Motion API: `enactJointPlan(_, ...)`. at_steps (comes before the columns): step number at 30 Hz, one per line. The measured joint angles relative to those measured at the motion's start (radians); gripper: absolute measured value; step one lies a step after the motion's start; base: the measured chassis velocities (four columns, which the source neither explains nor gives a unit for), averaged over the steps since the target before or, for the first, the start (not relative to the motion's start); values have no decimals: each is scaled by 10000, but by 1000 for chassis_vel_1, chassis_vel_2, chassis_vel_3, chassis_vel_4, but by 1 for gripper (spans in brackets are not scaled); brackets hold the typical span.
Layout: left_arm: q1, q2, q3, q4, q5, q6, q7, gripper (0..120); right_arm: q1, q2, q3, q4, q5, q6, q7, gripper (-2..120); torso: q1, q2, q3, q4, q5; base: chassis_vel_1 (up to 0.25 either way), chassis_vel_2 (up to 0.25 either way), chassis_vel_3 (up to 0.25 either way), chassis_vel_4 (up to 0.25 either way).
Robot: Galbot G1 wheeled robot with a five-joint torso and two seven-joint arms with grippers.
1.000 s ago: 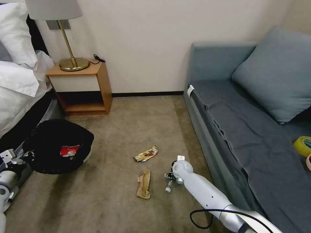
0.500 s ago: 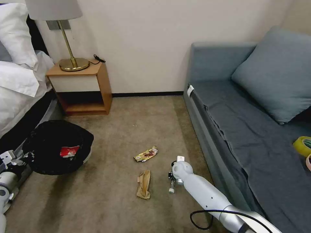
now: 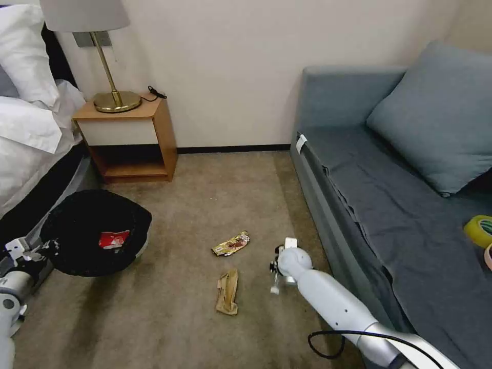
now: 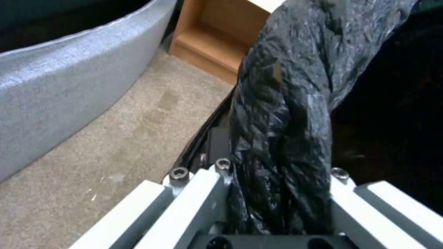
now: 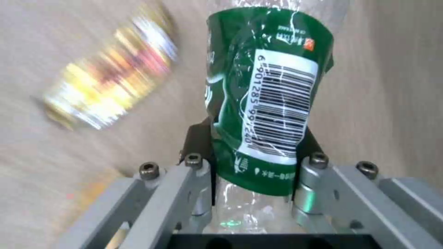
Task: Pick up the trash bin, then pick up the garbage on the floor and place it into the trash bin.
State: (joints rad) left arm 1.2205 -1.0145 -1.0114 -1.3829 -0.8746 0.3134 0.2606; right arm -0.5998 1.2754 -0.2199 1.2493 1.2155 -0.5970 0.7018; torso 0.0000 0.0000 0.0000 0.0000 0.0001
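The trash bin (image 3: 97, 231), lined with a crinkly black bag, hangs low at the left beside the bed. My left gripper (image 3: 32, 254) is shut on its rim, and the bag's fold (image 4: 281, 131) sits pinched between the fingers (image 4: 193, 193). A red-and-white carton (image 3: 114, 239) lies inside the bin. My right gripper (image 3: 277, 271) hovers just over the carpet near the sofa, shut on a clear bottle with a green label (image 5: 265, 100). A gold snack wrapper (image 3: 231, 243) and a piece of brown crumpled paper (image 3: 227, 291) lie on the floor to its left.
A wooden nightstand (image 3: 130, 141) with a brass lamp (image 3: 110, 100) stands against the back wall. The bed (image 3: 28, 138) borders the left side, and a grey-blue sofa (image 3: 389, 205) the right, with a yellow-green tape roll (image 3: 479, 229) on it. Open carpet lies between them.
My right gripper has risen from the carpet with the bottle and drifted slightly toward the sofa. The bin has shifted a little to the right in my left gripper.
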Motion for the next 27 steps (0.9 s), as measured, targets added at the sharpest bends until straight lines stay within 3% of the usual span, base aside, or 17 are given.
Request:
enactJointPlan(4,47,-30,50,-56,36,2,-8,2,384,-113,-150,1256,-292,761,-299,22,0,0,0,-1,-1,0,0,0,0)
enactJointPlan(7,95,-81,109,-192,73,29,-29,2,1069,-63,-1014,2371,-1510,2276,-1359,22,0,0,0,2,-2,0,0,0,0)
enactJointPlan(8,95,-81,109,-192,73,29,-29,2,1069,-63,-1014,2371,-1510,2276,-1359,22,0,0,0,2,-2,0,0,0,0)
enactJointPlan(10,119,-150,148,-349,75,63,-60,2,1585,137,-1796,2764,-2300,3280,-2122,22,0,0,0,-2,-2,0,0,0,0)
enactJointPlan(13,211,-236,171,-503,84,89,-93,2,2123,441,-2531,2920,-2775,4023,-2657,22,0,0,0,1,-2,0,0,0,0)
enactJointPlan(21,494,-417,143,-749,97,118,-106,2,3522,1510,-4352,2355,-4192,5474,-3930,22,0,0,0,-1,-4,0,0,0,0)
enactJointPlan(23,575,-445,105,-775,93,118,-97,2,3782,2680,-4937,1493,-5174,6121,-4568,22,0,-1,0,0,-6,0,0,0,0)
enactJointPlan(27,643,-436,17,-785,10,115,-79,2,3822,3347,-5291,728,-5763,6563,-5025,22,-1,0,-1,10,-4,0,0,0,0)
